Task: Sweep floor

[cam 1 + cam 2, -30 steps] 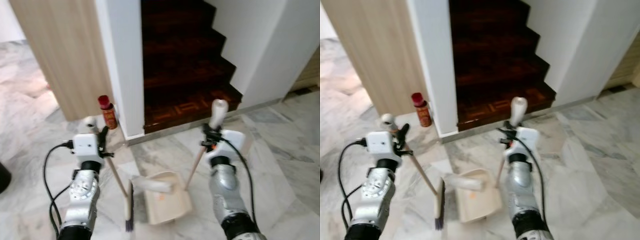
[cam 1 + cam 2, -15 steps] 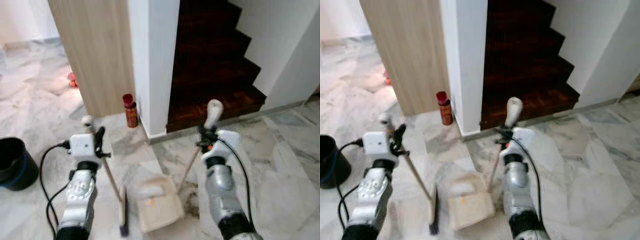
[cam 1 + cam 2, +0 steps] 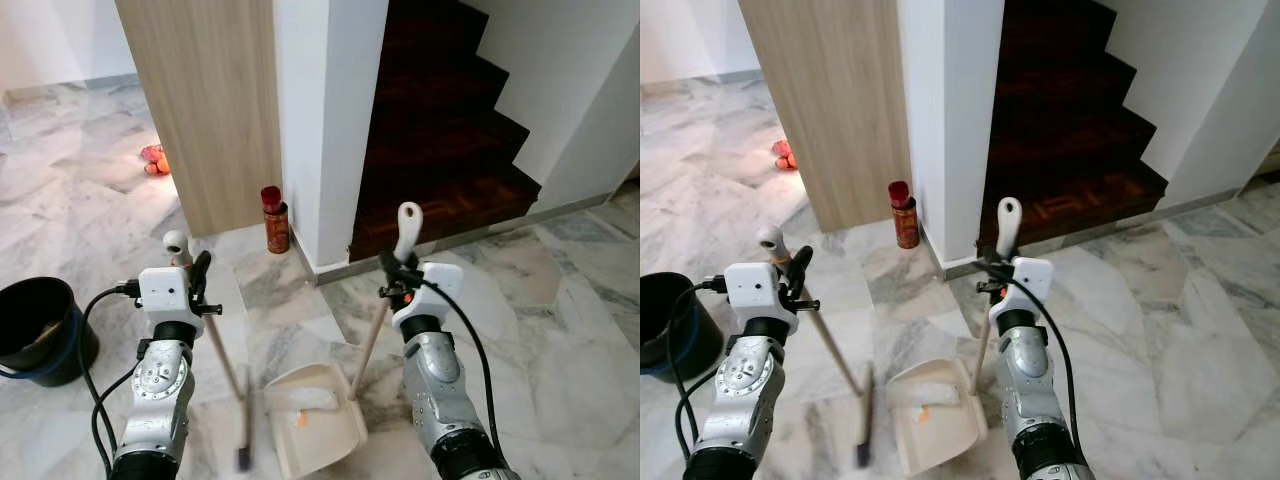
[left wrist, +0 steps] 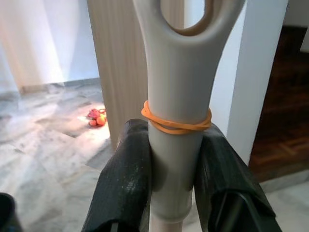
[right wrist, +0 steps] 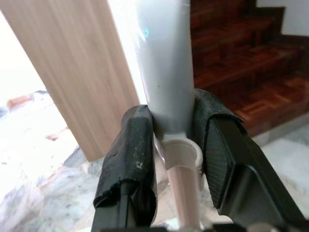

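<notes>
Tools number two: our left tool (image 4: pixel 174 193) clamps one broom (image 3: pixel 222 352). Our right tool (image 5: pixel 176 164) clamps one dustpan (image 3: pixel 315 432) handle; one black bucket (image 3: pixel 40 330) stands at far left.

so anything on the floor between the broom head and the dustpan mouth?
Nothing visible. The dark-bristled broom head, on the handle clamped by the left gripper, sits just beside the beige plastic dustpan held by the right gripper, with bare marble floor between them. The pan already holds some debris.
</notes>
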